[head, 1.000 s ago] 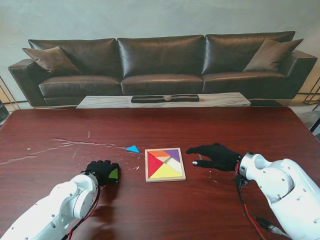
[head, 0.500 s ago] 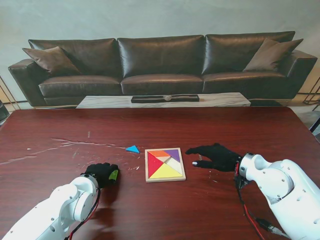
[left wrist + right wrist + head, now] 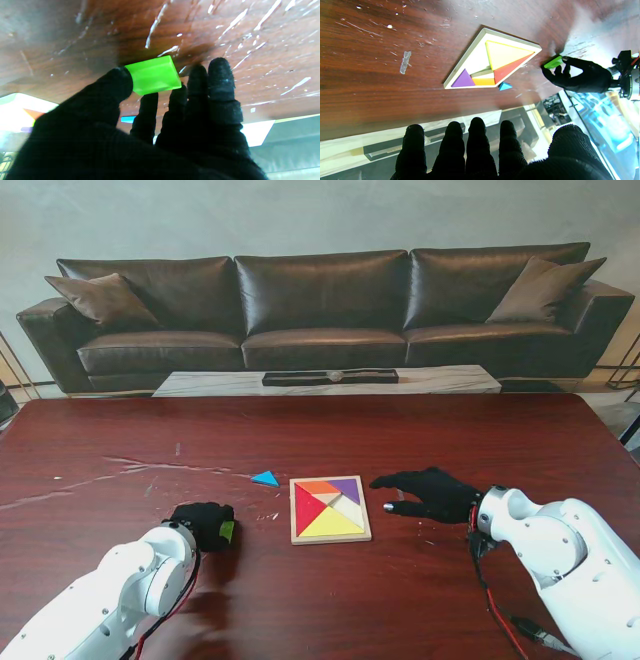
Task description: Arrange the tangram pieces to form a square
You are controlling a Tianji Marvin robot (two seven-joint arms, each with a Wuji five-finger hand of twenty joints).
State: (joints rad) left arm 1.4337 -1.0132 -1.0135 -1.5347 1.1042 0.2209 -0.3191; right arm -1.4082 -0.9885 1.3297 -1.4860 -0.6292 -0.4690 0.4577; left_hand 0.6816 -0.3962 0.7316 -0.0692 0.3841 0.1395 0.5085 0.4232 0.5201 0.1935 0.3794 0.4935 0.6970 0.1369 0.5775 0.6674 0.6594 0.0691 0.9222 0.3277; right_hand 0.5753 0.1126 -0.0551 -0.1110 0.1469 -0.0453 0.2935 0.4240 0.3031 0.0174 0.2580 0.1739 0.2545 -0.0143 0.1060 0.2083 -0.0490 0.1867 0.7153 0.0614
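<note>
The green tangram piece (image 3: 153, 75) is pinched in the left hand (image 3: 203, 525), thumb on one edge, the other fingertips (image 3: 220, 75) bunched at the opposite side; it is seen at or just off the desk (image 3: 120, 435), contact cannot be told. Only the edges are held, so the piece could be twisted or dropped if the pinch is loosened during the carry. Seen from the stand, the wooden tray (image 3: 330, 509) lies at 3 o'clock of that hand, near but apart. Inside it the yellow triangle (image 3: 332, 524), red triangle (image 3: 308, 504), orange piece (image 3: 318, 487) and purple piece (image 3: 346, 489) are seated, with a pale bare patch (image 3: 349, 507) left between them. A green piece brought in tilted or at the wrong rotation could be jammed on a neighbour's edge, or seated pieces could be lifted out. The tray is loose on the desk, so it could be shoved by a sideways push. The blue triangle (image 3: 265, 478) lies outside at 10 o'clock of the tray, just off its corner, and could be swept away by the left arm's pass. The right hand (image 3: 430, 493) is held flat with fingers spread, nothing in it, at 3 o'clock of the tray; a clash is possible if both hands are moved in together.
</note>
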